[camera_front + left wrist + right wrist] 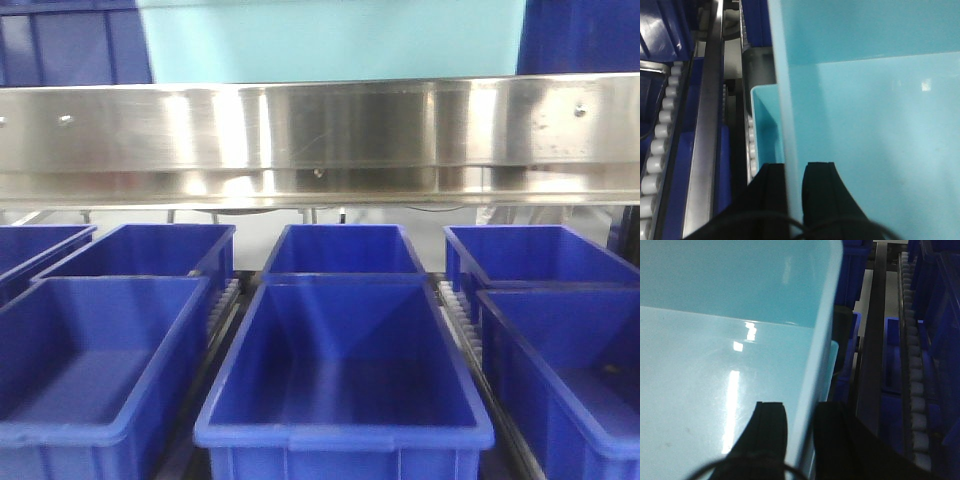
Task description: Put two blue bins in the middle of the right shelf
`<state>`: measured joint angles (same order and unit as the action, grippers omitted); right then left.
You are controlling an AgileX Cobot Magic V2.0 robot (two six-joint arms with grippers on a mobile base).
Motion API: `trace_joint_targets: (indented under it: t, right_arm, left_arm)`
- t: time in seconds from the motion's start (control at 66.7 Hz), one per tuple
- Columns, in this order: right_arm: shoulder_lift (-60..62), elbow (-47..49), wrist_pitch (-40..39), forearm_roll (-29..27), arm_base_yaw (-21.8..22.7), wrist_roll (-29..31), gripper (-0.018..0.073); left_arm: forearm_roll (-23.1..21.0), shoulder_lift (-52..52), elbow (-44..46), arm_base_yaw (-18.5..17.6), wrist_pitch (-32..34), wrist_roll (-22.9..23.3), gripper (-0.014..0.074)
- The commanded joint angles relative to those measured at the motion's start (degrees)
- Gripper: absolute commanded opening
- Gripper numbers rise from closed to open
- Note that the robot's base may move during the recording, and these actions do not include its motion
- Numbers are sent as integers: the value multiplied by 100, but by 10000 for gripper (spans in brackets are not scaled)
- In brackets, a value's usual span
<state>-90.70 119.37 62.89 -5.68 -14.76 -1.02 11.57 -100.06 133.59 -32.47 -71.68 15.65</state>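
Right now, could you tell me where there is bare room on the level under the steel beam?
Hardly any: dark blue bins fill every lane in view, front and back. Only the narrow roller strips between lanes are bare. The light blue bin would not fit there.

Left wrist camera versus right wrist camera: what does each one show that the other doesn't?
Only the left wrist view: the left gripper clamped over one wall of the light blue bin, with rollers to its left. Only the right wrist view: the right gripper clamped over the opposite wall, rollers to its right. Both: the same bin's smooth inside and dark blue bins beyond.
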Motion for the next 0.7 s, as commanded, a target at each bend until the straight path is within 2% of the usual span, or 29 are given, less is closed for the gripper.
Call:
trace_joint_targets:
  t: [0.0,0.689]
  right_arm:
    - [7,46,-334,201,38,-107,-165]
    - [7,46,-334,201,38,-107,-165]
  left_arm:
    - [-200,101,89,-51,172,-41,-111]
    - [-189,101,89,-51,172,-41,-111]
